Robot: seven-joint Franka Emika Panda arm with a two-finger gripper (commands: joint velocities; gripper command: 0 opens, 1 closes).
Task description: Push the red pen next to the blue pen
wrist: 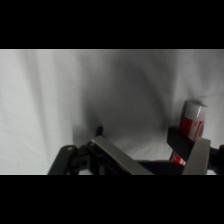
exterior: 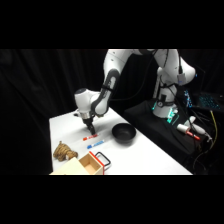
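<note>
one red pen [exterior: 91,136], one blue pen [exterior: 95,145], one bowl [exterior: 123,133]

White rounded arm [exterior: 112,70] segments, black joint bands, black end effector [exterior: 90,128] linkage.

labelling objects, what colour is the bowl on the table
Black; the bowl shows best in the side view, right of the two pens.

Wrist view: the red pen [wrist: 191,121] shows only one end, its lower part hidden behind a gripper finger [wrist: 197,157]. Side view: the gripper [exterior: 90,131] covers part of the red pen [exterior: 91,136]; fingertip contact cannot be told.
</note>
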